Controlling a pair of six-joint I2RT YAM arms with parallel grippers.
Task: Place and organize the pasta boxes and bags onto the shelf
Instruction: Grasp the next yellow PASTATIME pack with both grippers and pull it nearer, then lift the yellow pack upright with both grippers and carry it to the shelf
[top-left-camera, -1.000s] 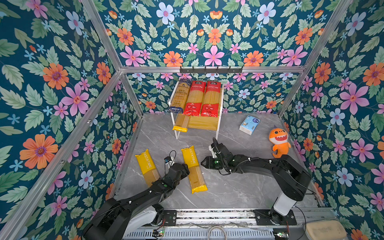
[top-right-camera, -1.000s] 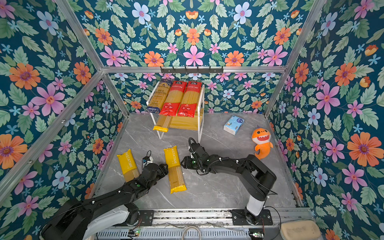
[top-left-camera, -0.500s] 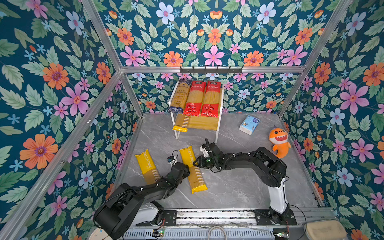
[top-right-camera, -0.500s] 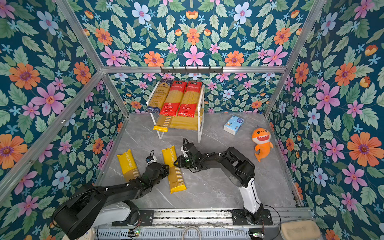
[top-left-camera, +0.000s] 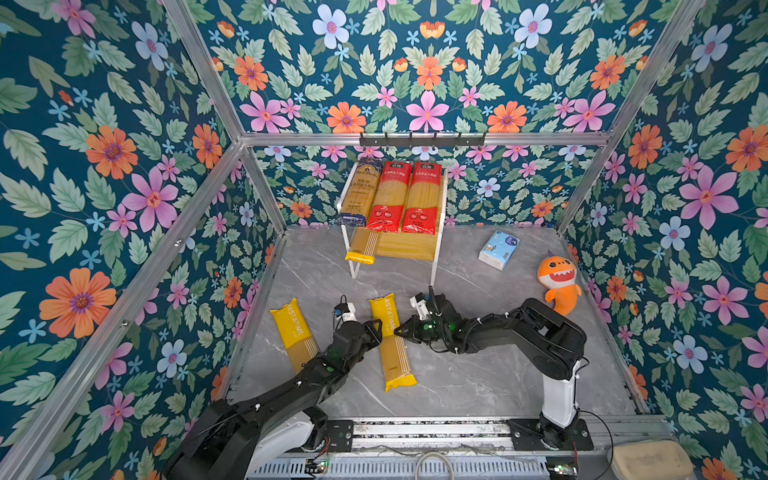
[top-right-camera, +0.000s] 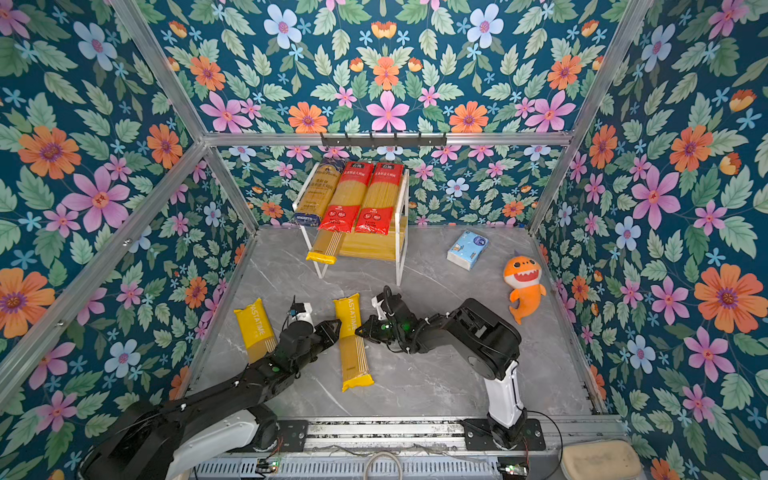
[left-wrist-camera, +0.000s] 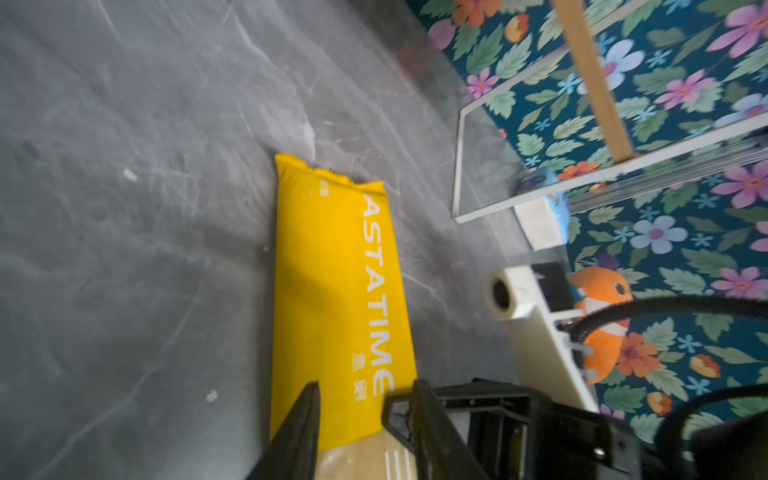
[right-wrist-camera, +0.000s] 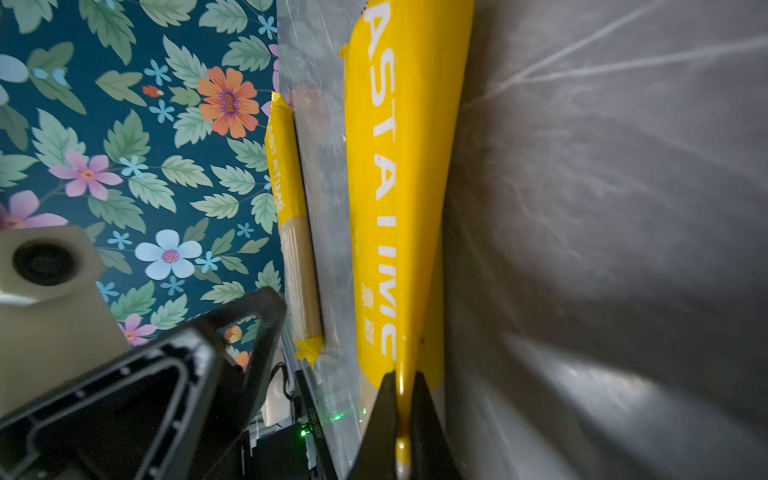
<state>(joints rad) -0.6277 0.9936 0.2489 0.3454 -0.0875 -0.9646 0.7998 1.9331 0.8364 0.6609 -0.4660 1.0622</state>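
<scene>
Gray marble tabletop (top-left-camera: 478, 374), floral walls (top-left-camera: 415, 62): R gripper (right-wrist-camera: 402, 378) pinches yellow pack (top-left-camera: 392, 353), L gripper (left-wrist-camera: 365, 386) jaws apart, grip unclear.

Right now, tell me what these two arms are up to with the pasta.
Both arms are working on one yellow pack lying on the table. The right gripper is shut on one long edge of it. The left gripper stands at the opposite edge, jaws apart. A second yellow pack lies further left, untouched. The shelf already holds a navy pack and two red packs on its upper board, and a third yellow pack on the lower one.
</scene>
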